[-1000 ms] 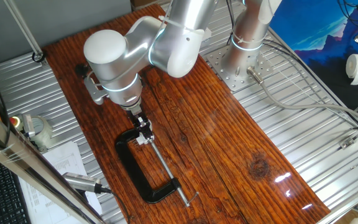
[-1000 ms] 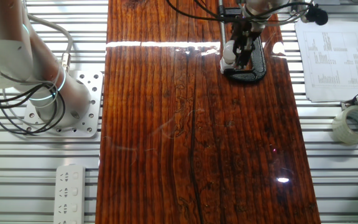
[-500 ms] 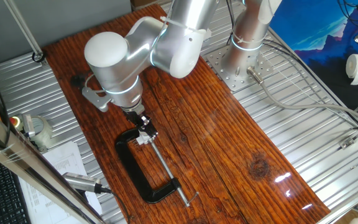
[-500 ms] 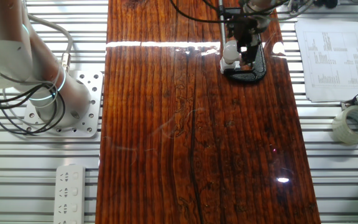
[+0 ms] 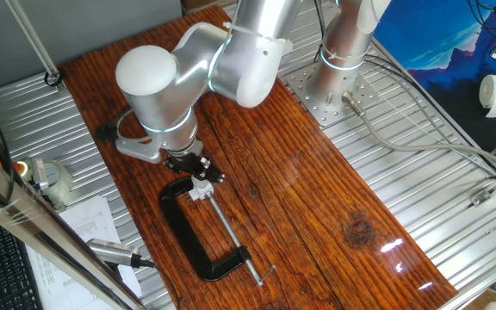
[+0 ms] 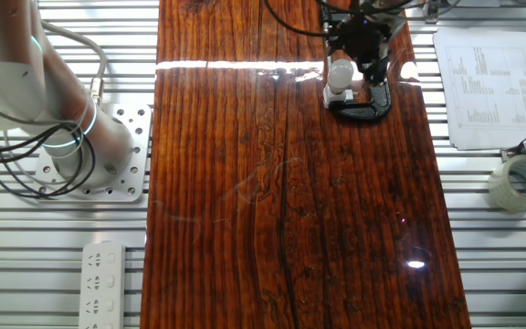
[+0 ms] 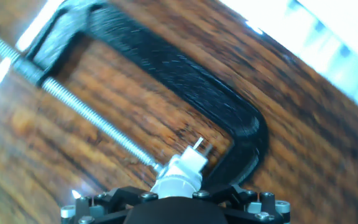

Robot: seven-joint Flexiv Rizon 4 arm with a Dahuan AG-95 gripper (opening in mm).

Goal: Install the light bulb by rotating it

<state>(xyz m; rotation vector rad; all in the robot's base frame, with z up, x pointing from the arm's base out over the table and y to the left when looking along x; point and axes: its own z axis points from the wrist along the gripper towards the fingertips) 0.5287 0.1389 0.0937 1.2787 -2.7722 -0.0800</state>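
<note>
Dark wood bench (image 5: 317, 215) over ribbed metal framing; paper sheets and a tape roll (image 6: 519, 181) off to the sides. A black C-clamp (image 5: 198, 237) lies flat on the wood, screw rod running along the open side.

My fingers (image 6: 358, 47) point down at the clamp's closed end. The light bulb (image 6: 340, 74) sits upright there, pale round head up, in a small white socket block (image 6: 334, 94) pinned in the clamp. In the hand view the bulb (image 7: 178, 178) shows directly below me, the socket's white body beyond it.

Fingers are wide open. They do not grip the bulb.

Handling, my judgement: bulb is light, glass or thin plastic, smooth and rounded, so slippery and easily crushed. Best hold is across the widest part of the head, pressure modest, axis kept straight over the socket so the thread does not cross. The clamp should keep the socket from turning.
</note>
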